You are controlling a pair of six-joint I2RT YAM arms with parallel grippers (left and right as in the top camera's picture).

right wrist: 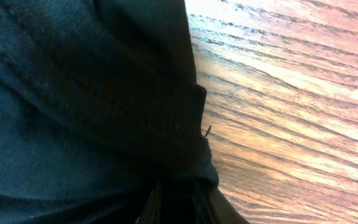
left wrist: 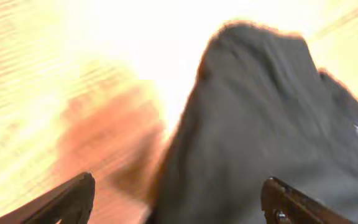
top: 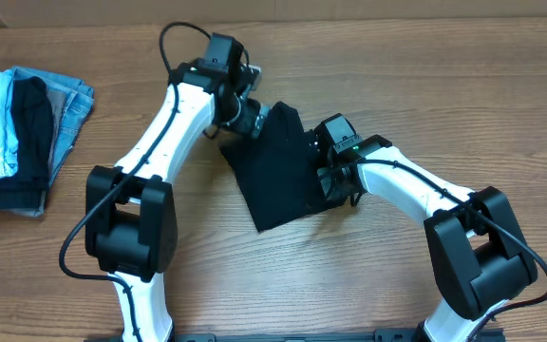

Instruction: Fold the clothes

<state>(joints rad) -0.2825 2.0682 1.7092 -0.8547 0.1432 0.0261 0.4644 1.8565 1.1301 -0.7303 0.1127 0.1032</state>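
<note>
- Black garment point(right wrist: 73, 93) fabric fills most of the right wrist view. Its hemmed edge runs down into my right hand point(right wrist: 176, 208), whose fingers sit close together and look clamped on that edge.
- Beside that pinch, bare wood of the counter point(right wrist: 291, 93) shows, so I judge the grip is at the cloth's outer border, not deep in the bulk.
- On the other side, my left hand point(left wrist: 179, 193) is spread wide: one finger point(left wrist: 73, 196) sits low on one side and its partner low on the other, with the cloth lying between and ahead of them. That view is blurred, and I cannot tell if the pads touch fabric.
- From overhead, the garment lies mid-counter as a compact, partly folded slab. The left hand is at its far corner and the right hand is on its near right edge.
- To do this fold well, I would close the left hand on a single clean corner before lifting anything. Then I would carry both edges across together at an even height, so the thin cloth lays flat instead of bunching.
- Risk as I see it: soft fabric slipping from a shallow pinch, or a second layer getting caught.
- Well apart, at the counter's far left, sits a folded stack point(top: 8, 133) of other clothes that I leave alone.
</note>
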